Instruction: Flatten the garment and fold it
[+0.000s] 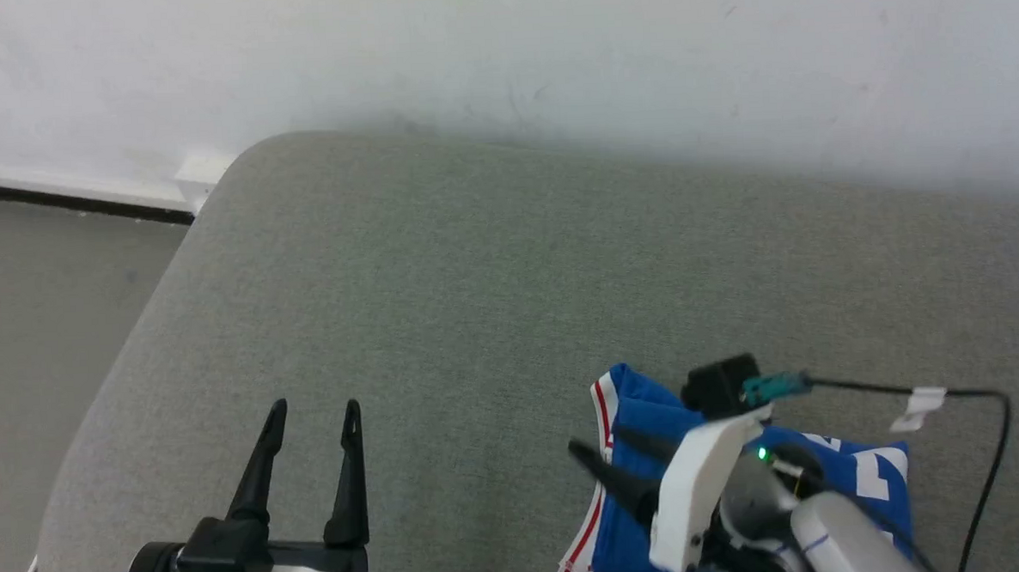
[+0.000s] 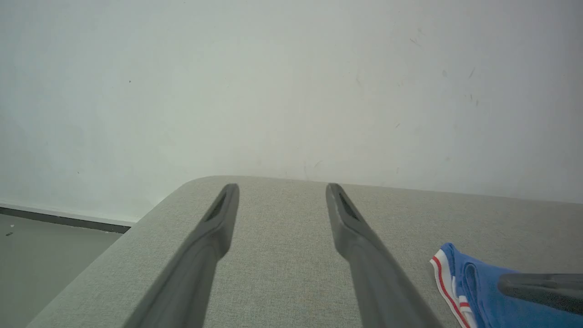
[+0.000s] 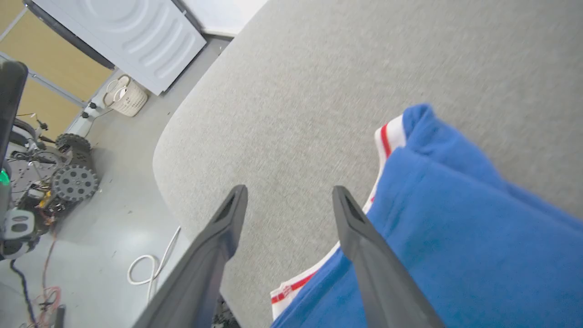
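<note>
Grey cushion (image 1: 475, 279) stretches leftward past the garment (image 1: 636, 418) at its near edge; left end effector (image 1: 315, 410) and right end effector (image 3: 289, 191) splayed.

A grey fabric-covered surface (image 1: 475, 279) with a rounded corner spreads ahead of the left gripper (image 1: 315, 404) and ends at a scuffed white wall (image 1: 551, 52). Left of that gripper lies grey floor (image 1: 28, 298) (a dark skirting strip (image 1: 67, 202) runs along the wall's foot). Beyond the right gripper (image 3: 289, 190), a cream basket (image 3: 125, 95) stands beside a white ribbed panel (image 3: 127, 32).
</note>
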